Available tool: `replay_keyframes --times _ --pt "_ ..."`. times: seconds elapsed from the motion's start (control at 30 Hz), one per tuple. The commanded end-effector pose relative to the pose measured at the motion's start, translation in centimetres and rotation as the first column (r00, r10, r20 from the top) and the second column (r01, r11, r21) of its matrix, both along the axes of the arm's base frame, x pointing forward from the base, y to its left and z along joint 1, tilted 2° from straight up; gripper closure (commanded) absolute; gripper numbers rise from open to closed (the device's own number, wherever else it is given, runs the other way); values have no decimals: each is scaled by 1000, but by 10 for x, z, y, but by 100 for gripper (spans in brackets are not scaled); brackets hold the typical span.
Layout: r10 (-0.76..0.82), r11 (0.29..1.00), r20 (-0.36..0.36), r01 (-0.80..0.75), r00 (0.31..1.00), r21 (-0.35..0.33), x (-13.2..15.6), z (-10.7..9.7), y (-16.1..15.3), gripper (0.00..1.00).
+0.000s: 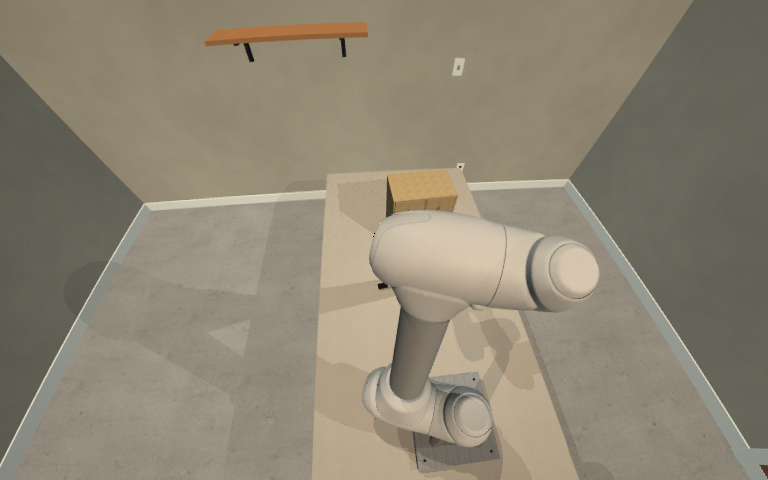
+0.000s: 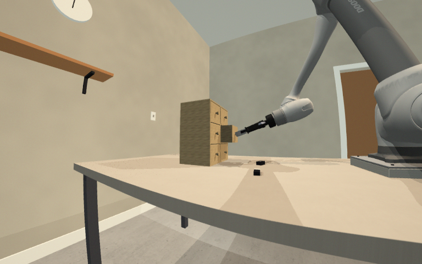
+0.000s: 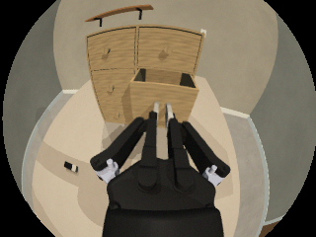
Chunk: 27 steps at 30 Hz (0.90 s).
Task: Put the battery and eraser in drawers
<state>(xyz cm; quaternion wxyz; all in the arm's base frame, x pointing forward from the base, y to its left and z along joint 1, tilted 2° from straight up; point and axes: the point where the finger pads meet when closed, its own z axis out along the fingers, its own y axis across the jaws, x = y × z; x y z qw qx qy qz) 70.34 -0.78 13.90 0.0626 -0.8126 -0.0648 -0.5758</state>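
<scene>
"Where are we?"

"In front of the chest [image 1: 424, 184] [image 2: 194, 133] [image 3: 114, 59], our one gripper [image 2: 237, 133] [image 3: 162, 108] reaches the open right drawer of the middle row [image 2: 235, 130] [image 3: 173, 94], its fingertips at the front panel."

"Wide or narrow?"

"Narrow. We judge the fingers closed on the drawer's knob, which they hide from us."

"Which way does the work lie?"

"Straight out from the chest's face, along the drawer's length; a sideways tug could swing the chest. The tray looks level, but much more pull risks a droop."

"And the eraser?"

"Probably the dark block with a pale end [image 1: 382, 286] [image 2: 256, 172] [image 3: 71, 167], on the table in front of the chest and off to its left, below and left of our claw. In the wrist view its long axis runs mostly crosswise to our fingers."

"The battery?"

"Perhaps the second dark piece [image 2: 260, 163], also before the chest, farther toward its right side. It is too small for us to name surely."

"What stands in the way?"

"The open drawer juts between us and the bottom row. The top row's right drawer [image 2: 224, 116] [image 3: 178, 51], meant for the battery, is shut above it."
</scene>
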Motion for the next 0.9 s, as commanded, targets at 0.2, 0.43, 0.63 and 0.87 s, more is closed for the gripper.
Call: replay_keyframes --times 0.2,0.43,0.63,0.87 --pt "0 1000 0 0 1000 0 0 0 0 92" --pt "0 1000 0 0 1000 0 0 0 0 87" --pt "0 1000 0 0 1000 0 0 0 0 82" --pt "0 1000 0 0 1000 0 0 0 0 80"
